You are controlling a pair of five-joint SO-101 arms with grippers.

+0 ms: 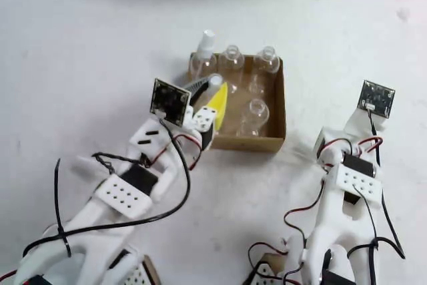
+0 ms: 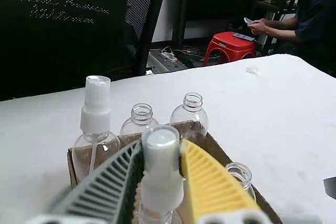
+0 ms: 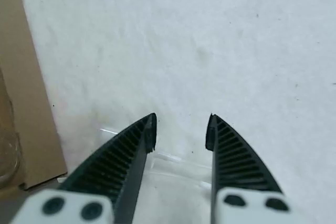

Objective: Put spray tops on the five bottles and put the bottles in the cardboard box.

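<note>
The spray top (image 2: 160, 163) is pinched between my left fingers (image 2: 210, 184), right at the neck of a bottle (image 2: 156, 216) in the near left of the cardboard box (image 1: 247, 143). My right fingers (image 3: 128, 156) are spread and empty above the desk (image 1: 80, 45), just right of the box. If I press off-centre, I judge the top may seat crooked, or the light bottle may tip against its neighbours. I count five bottles, all in the box: the far-left bottle (image 2: 94, 145) is capped and three are open. There are at least three spray tops and one box.
</note>
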